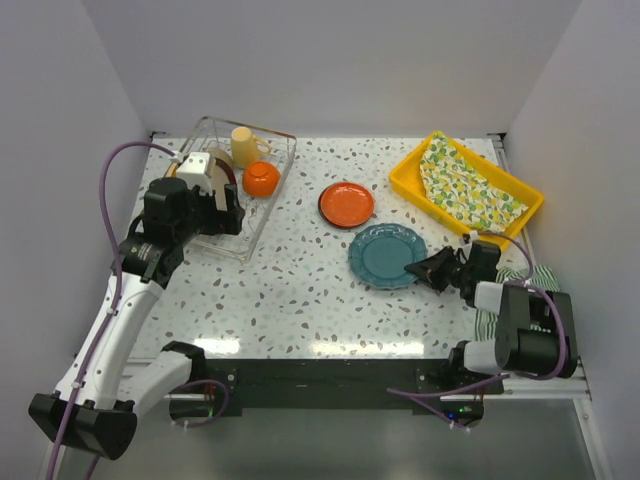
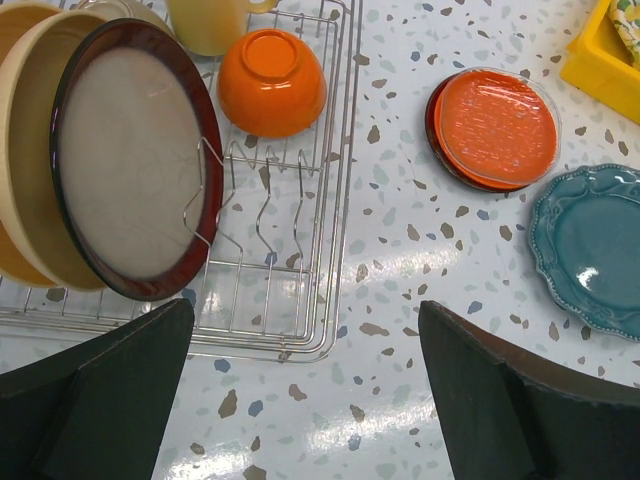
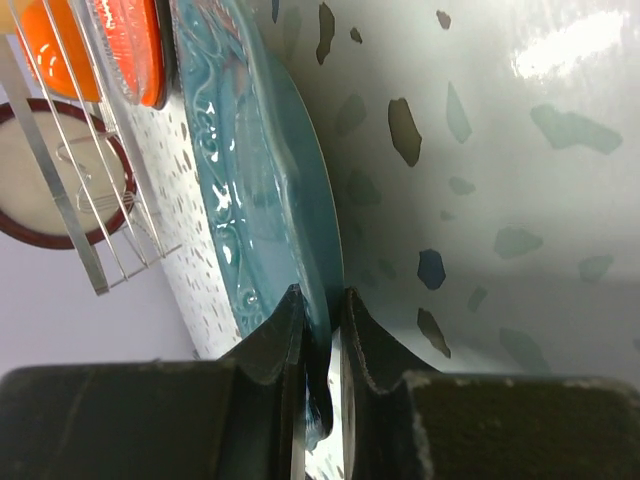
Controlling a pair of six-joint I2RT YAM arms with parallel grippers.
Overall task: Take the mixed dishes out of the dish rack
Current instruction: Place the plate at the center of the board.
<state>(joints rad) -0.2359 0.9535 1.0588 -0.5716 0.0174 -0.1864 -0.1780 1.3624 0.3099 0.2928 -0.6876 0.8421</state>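
The silvery wire dish rack [image 1: 262,215] stands at the far left. It holds a cream mug [image 1: 244,146], an orange bowl [image 1: 262,178], and upright plates partly hidden by my left arm. The left wrist view shows the dark brown plate with cream face [image 2: 135,160] leaning on a tan-yellow plate [image 2: 22,150]. My left gripper [image 2: 305,400] is open and empty above the rack's near right corner [image 2: 300,340]. An orange plate [image 1: 346,204] and a teal plate [image 1: 387,255] lie on the table. My right gripper [image 3: 322,318] is shut on the teal plate's rim [image 3: 260,170], low at the table.
A yellow tray [image 1: 410,178] with a lemon-print cloth [image 1: 465,185] stands at the far right. A green striped cloth [image 1: 535,278] lies by the right arm. White walls close in the left, right and back. The tabletop is speckled white.
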